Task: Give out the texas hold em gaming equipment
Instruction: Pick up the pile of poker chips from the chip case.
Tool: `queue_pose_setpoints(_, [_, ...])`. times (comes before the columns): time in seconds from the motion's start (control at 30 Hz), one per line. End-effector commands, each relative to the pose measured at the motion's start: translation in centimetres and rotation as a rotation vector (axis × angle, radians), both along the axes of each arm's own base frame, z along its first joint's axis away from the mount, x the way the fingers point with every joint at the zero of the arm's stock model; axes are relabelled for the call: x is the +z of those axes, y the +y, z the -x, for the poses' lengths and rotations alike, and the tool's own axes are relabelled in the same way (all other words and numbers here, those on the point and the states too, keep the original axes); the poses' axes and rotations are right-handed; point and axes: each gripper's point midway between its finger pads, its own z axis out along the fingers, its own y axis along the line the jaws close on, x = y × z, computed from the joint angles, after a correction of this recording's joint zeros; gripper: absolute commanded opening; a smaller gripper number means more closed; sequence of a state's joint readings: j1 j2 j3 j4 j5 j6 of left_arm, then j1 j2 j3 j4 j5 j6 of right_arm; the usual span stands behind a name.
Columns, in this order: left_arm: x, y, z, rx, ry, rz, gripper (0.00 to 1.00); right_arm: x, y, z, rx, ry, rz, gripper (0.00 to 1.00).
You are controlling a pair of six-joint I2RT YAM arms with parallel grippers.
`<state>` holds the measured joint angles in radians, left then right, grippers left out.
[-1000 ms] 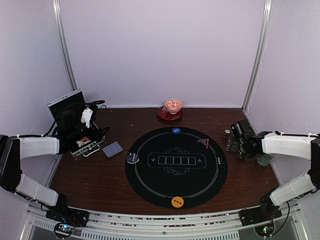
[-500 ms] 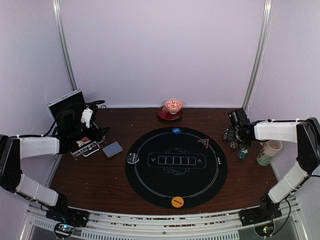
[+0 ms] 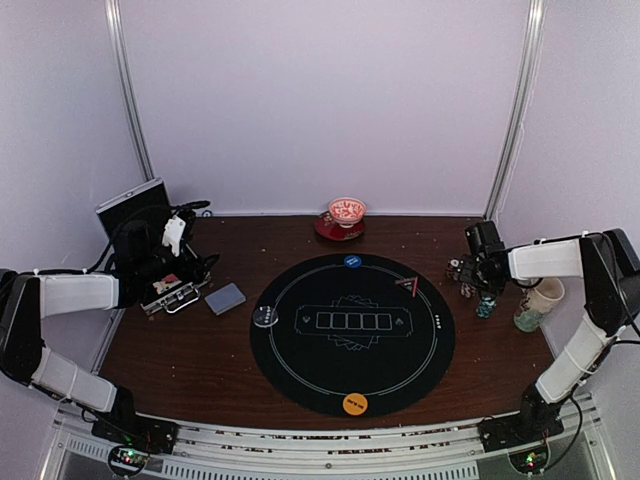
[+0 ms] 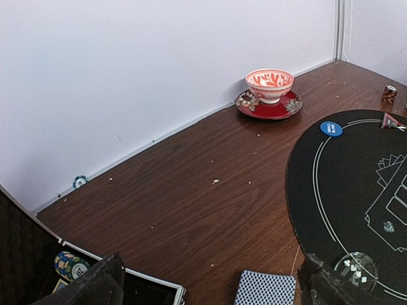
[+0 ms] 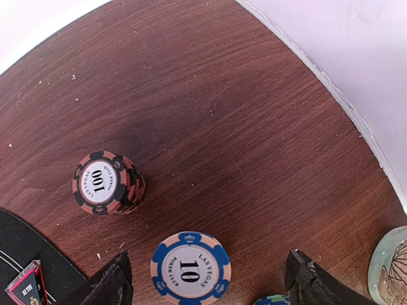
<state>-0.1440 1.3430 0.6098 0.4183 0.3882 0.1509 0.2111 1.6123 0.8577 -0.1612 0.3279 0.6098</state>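
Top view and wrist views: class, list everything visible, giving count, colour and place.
mat: one, black, table centre
blue disc, orange disc, whitish disc: one each, mat's rim
card deck: one, grey-blue, left of mat
red-black stack, blue stack, teal stack: one each, right of mat
bowl, saucer: one each, red and white, back wall
cup: one, pale, far right
chip case: one, dark, far left
left gripper: one, open, at chip case
right gripper: one, open, straddling blue stack

Left fingers (image 4: 95, 284) wide apart — right fingers (image 5: 109, 283) likewise (that pair pointing down)
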Motion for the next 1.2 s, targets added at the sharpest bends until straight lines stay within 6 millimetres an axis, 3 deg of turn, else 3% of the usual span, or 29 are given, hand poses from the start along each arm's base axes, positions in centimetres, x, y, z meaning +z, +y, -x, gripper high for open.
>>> queue_pose_setpoints(0.0, [1.31,-0.38,-0.37,-0.019,-0.046,0.006,0.98,-0.37,-0.17,-0.45,-0.001,-0.02,-0.031,0.81])
queue_pose_setpoints(1.17, [1.26,-0.4,-0.41,-0.02,-0.044,0.007,0.98,-0.81,0.54,-1.4,0.051,0.005,-0.024,0.64])
